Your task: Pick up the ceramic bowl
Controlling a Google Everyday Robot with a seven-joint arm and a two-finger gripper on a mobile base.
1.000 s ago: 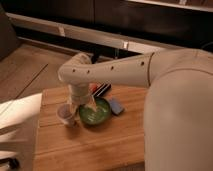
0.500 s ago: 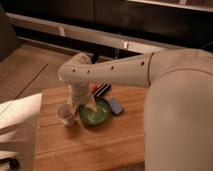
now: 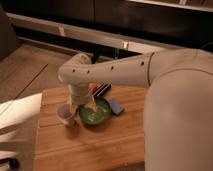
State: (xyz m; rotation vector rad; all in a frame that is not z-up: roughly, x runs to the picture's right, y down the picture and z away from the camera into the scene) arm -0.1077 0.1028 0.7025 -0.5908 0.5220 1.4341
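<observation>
Wooden slats make up the surface [image 3: 100, 145] at the centre of a dim room, with dark cabinet fronts [image 3: 150, 15] and a pale rail [image 3: 75, 32] running behind it. At far left, a white object [image 3: 15, 112] lies beside the surface's edge; what it is cannot be made out. Next along stands a small pale cup [image 3: 65, 115], upright, just beside the ceramic bowl [image 3: 97, 116]. The glossy green bowl sits near the middle of the surface.

Between cup and bowl, the gripper [image 3: 85, 106] points straight down over the bowl's left side, its tip well above the rim and hiding part of it. Whether the jaws are open or closed cannot be told.

Above it, the white arm [image 3: 115, 70] bends sharply at a rounded joint. Its long forearm runs up and to the right across the back of the surface.

Behind the wrist, a red and black item [image 3: 101, 90] shows only in part, the arm covering the rest. A flat blue block [image 3: 116, 106] lies just right of the bowl, close to its rim. At far right, the robot's bulky white body [image 3: 180, 120] fills the frame and blocks that end of the surface.
</observation>
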